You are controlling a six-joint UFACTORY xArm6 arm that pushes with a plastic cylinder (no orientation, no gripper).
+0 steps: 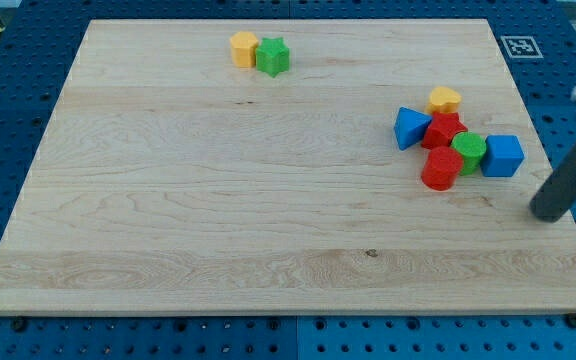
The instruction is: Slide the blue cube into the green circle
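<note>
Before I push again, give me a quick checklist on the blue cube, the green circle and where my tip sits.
1. Blue cube in plain view: ok.
2. Green circle in plain view: ok.
3. Cube already against the circle's right side: ok, no gap shows between them.
4. My tip on the cube's far side from the circle: ok, it sits to the cube's lower right, apart from it.
5. Room behind the circle: not ok, the red cylinder and another red block crowd its left.
</note>
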